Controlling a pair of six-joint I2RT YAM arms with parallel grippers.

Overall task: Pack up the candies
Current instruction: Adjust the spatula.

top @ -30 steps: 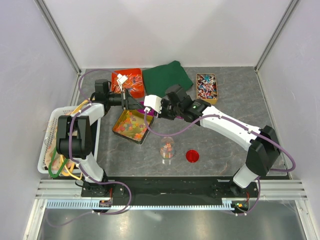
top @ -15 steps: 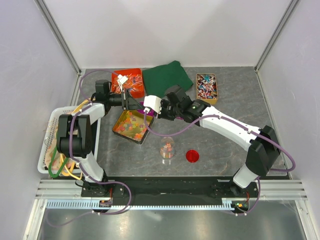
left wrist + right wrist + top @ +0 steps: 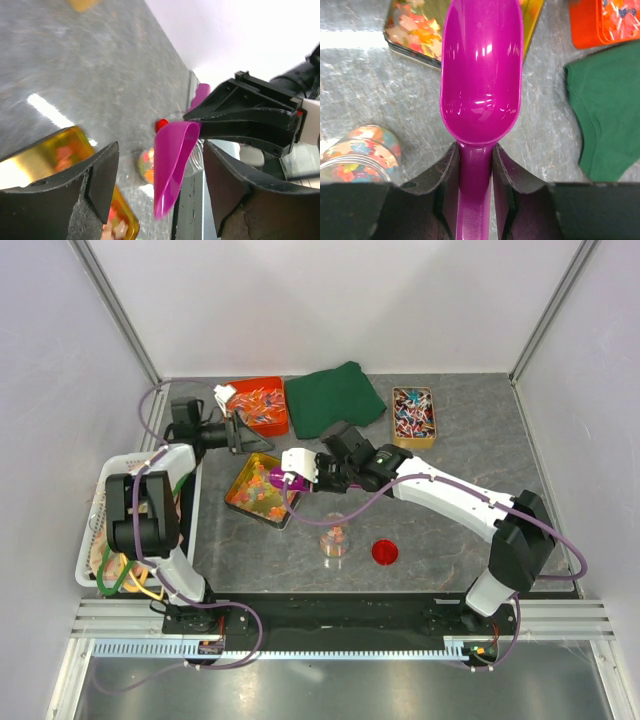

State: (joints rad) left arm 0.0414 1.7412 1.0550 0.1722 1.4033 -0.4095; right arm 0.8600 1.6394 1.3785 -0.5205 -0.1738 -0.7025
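Gripping the handle of a magenta scoop, the right gripper has its jaws closed narrow on either side of the stem. The scoop's bowl is empty and glossy, and in the right wrist view it reaches over the near rim of a gold tin. The candies lie loose in that tin, mixed orange, yellow, pink and green. More of them sit inside a clear jar, which stands upright on the counter near the tin, toward the arm bases. A red lid lies flat just beside the jar, on its right. The left gripper hangs beyond the tin's far corner, close to an orange tray. Its jaws stand wide apart with nothing between them. A green cloth is spread at the back of the counter, and a wooden box of wrapped sweets sits to its right.
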